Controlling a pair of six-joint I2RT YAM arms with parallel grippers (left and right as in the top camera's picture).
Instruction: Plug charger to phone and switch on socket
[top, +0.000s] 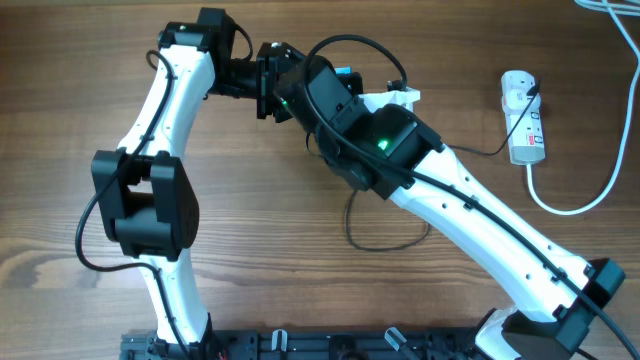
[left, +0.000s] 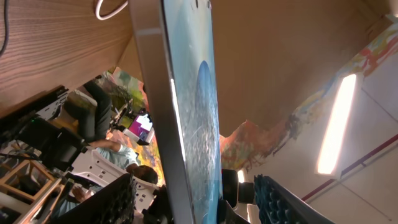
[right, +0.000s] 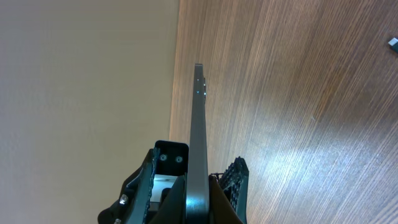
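The phone (left: 193, 112) is held off the table on its edge between both grippers, cyan screen showing. In the overhead view only a cyan sliver (top: 345, 70) shows behind the right arm. My right gripper (right: 196, 165) is shut on the phone's thin edge (right: 197, 118). My left gripper (left: 193, 186), also in the overhead view (top: 268, 80), is open, with its fingers apart on either side of the phone. The socket (top: 524, 125) lies at the right with a black plug (top: 530, 92) in it. The charger cable (top: 385, 247) loops on the table under the right arm; a small dark tip (right: 393, 42) lies on the wood.
The thick white cord (top: 575, 208) curves from the socket to the table's right edge and shows in the left wrist view (left: 109, 11). The right arm (top: 380, 140) crosses the table's middle and hides the grip. A black rail (top: 330, 345) runs along the front edge.
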